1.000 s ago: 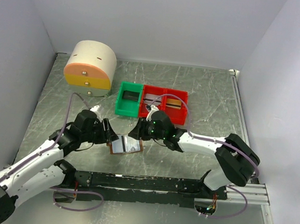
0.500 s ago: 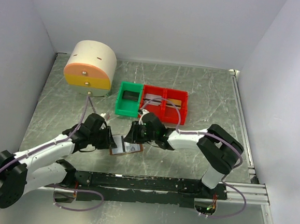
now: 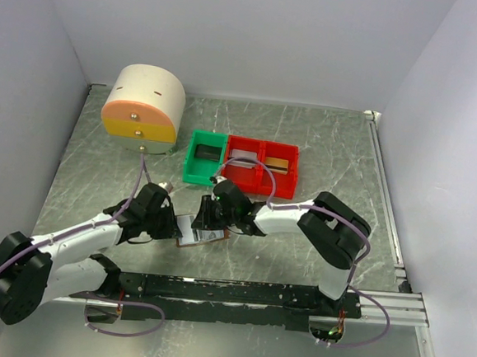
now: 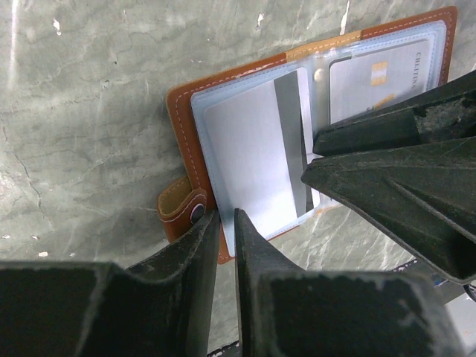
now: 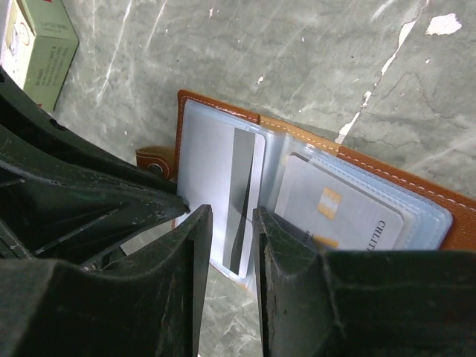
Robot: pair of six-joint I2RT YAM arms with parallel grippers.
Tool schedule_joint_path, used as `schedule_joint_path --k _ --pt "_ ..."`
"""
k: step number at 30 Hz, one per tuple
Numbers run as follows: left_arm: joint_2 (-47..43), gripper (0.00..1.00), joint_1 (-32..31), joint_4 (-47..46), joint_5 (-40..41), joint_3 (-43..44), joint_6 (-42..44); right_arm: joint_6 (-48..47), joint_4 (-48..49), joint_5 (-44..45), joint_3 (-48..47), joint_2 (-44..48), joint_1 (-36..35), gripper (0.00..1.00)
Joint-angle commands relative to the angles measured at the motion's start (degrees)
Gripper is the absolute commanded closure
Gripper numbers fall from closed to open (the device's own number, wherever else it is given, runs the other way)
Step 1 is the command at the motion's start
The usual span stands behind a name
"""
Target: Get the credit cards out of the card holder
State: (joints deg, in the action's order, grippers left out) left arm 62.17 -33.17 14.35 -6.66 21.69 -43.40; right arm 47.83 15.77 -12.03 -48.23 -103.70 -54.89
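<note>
Both arms have moved in on the open card holder (image 3: 200,231), flat on the table (image 3: 331,153). Jaws of the left gripper (image 4: 227,217) are narrow at its edge, and the right gripper (image 5: 232,217) straddles the grey card (image 5: 220,175); whether either really pinches I cannot tell. Better to pin the holder and pull the card straight.

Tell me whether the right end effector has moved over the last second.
Yes: the right end effector slid left and nearer, away from the red bin, over the card holder.
</note>
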Motion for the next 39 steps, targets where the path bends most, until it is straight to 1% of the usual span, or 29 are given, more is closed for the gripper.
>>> schedule_joint_path --k 1,4,9,12,15,16,18,21,30,34,37,39 --pt "1.1 0.75 -0.2 -0.9 2.5 -0.7 0.5 -1.1 -2.8 2.8 -0.3 -0.1 -0.6 0.71" --pt "0.7 0.76 -0.2 -0.3 2.9 -0.6 0.8 -0.8 -2.6 2.9 0.3 0.1 -0.6 0.71" --pt "1.2 0.79 -0.2 -0.9 2.1 -0.6 1.3 -1.0 -6.6 6.5 -1.0 -0.7 -0.6 0.71" --pt "1.6 0.81 -0.2 -1.5 1.7 -1.1 1.3 -1.2 -7.1 6.1 -1.3 -1.5 -0.6 0.71" --pt "1.8 0.82 -0.2 -2.3 1.2 -1.8 1.1 -0.2 -1.6 2.0 1.0 -1.7 -0.6 0.74" --pt "1.9 0.82 -0.2 -2.6 1.1 -2.0 1.1 0.5 0.6 0.7 2.1 -1.4 -0.6 0.76" --pt "2.1 0.82 -0.2 -2.9 0.9 -2.2 1.0 1.8 4.5 -1.1 3.7 -0.9 -0.6 0.83" --pt "2.4 0.83 -0.2 -3.1 0.9 -2.4 1.0 2.3 7.2 -2.7 4.6 -0.1 -0.5 0.88" --pt "0.8 0.84 -0.2 -2.7 0.8 -3.1 0.9 5.6 16.4 -7.6 7.0 0.1 -0.4 0.96" --pt "0.1 0.84 -0.2 -2.3 0.9 -3.2 0.9 5.6 15.3 -6.3 6.8 1.0 -0.4 0.97" --pt "-0.3 0.84 -0.2 -1.7 1.2 -3.1 0.9 4.0 9.0 -2.4 5.4 2.0 -0.5 0.97" --pt "-0.5 0.85 -0.2 -1.7 1.4 -3.1 0.9 3.1 6.7 -1.3 5.1 2.5 -0.5 0.97"
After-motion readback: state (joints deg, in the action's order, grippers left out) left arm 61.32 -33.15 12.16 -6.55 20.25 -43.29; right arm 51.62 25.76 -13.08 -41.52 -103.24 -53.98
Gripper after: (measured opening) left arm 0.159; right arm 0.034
